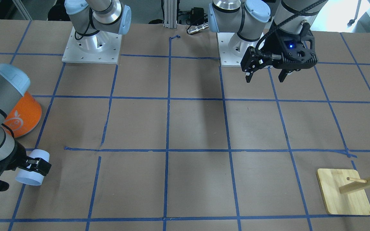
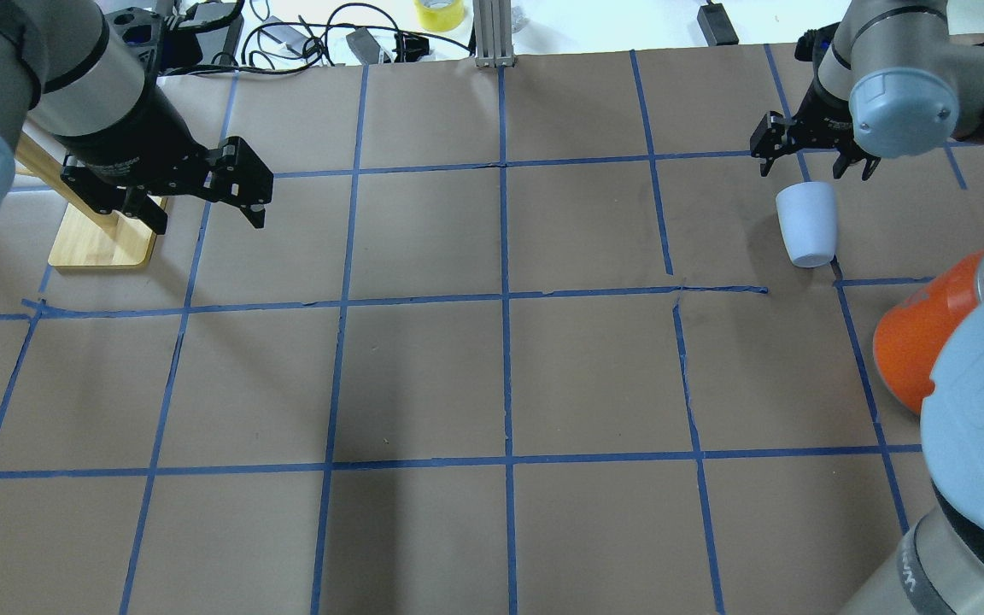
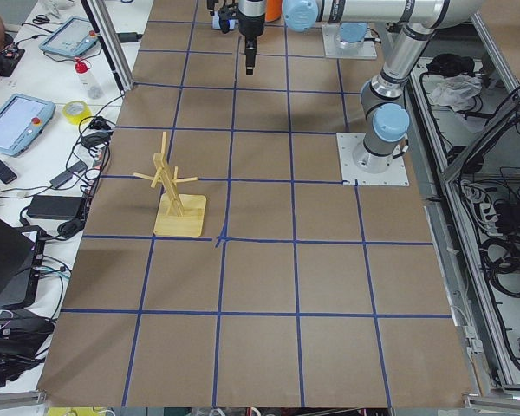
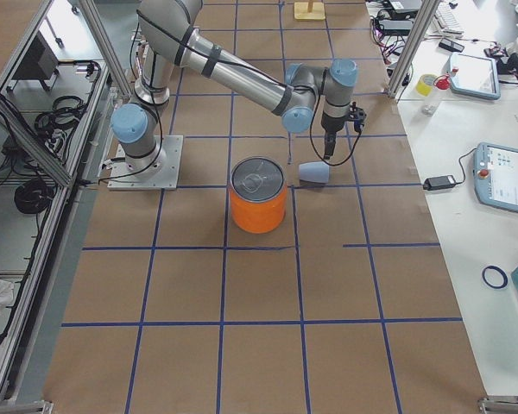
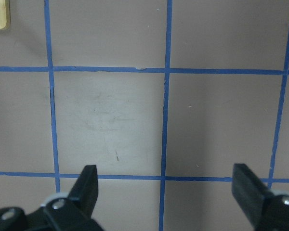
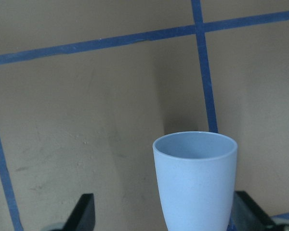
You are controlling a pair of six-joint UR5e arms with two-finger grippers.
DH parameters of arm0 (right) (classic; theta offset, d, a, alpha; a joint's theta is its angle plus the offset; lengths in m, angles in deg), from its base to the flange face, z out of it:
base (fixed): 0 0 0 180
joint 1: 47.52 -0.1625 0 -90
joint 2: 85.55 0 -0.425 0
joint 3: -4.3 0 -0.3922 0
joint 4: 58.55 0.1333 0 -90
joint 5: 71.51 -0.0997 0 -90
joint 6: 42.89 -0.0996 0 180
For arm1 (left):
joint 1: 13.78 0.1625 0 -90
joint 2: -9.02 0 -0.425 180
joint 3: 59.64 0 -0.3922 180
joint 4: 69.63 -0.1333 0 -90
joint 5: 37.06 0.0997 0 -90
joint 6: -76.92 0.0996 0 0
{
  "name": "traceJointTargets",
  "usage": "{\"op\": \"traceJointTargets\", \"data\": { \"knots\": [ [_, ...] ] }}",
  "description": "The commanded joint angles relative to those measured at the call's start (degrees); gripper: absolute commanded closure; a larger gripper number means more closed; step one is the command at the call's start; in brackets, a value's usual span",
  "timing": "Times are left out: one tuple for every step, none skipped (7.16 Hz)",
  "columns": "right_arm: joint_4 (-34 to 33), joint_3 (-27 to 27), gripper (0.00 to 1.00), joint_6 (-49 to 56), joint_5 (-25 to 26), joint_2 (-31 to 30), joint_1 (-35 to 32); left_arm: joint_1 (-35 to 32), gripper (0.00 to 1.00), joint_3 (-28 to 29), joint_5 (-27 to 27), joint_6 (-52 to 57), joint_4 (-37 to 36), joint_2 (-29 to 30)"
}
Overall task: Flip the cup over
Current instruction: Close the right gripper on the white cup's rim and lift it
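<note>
**Right arm poised at the cup, flip not yet made.** The small pale lavender-blue plastic tumbler (image 2: 808, 226) lies on its side on the brown-papered, blue-taped table (image 2: 500, 384). It is at the far right of the overhead view, with its mouth turned away from the robot's base. The large orange can-shaped container with a silver top (image 4: 259, 203) stands near it, on the robot's side.

My right gripper (image 2: 810, 169) hangs over the tumbler with its fingers spread to either side and grasping nothing. In the wrist view one finger stands just beside the wall and the other is clearly apart from it. My left gripper (image 1: 265, 79) hovers released over bare table at the far left, near the wooden peg stand (image 1: 344, 192).

I judge nothing of the flip as done. The grasp, the lift, the turn and the setting-down are all left.
</note>
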Motion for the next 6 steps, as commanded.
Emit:
{"op": "traceJointTargets", "data": {
  "knots": [
    [-0.92, 1.74, 0.0, 1.7, 2.36, 1.77, 0.93, 0.0, 0.0, 0.01, -0.08, 0.19, -0.09, 0.09],
    [-2.05, 2.96, 0.0, 3.02, 2.37, 1.69, 1.29, 0.0, 0.0, 0.01, 0.1, 0.19, 0.0, 0.01],
    [-4.85, 4.63, 0.0, 3.04, 2.29, 1.69, 1.55, 0.0, 0.0, -0.08, 0.01, 0.28, 0.0, -0.08],
    [-7.66, 6.04, 0.0, 3.12, 2.28, 1.87, 1.64, 0.0, 0.0, -0.08, 0.01, 0.28, 0.0, 0.09],
    [-8.38, 6.22, 0.0, 3.38, 2.02, 2.48, 2.16, 0.0, 0.0, -0.08, 0.01, 0.36, 0.0, 0.1],
    [-8.48, 6.23, 0.0, 3.47, 1.67, 3.44, 3.04, 0.0, 0.0, -0.08, 0.01, 0.36, -0.09, 0.1]
  ]
}}
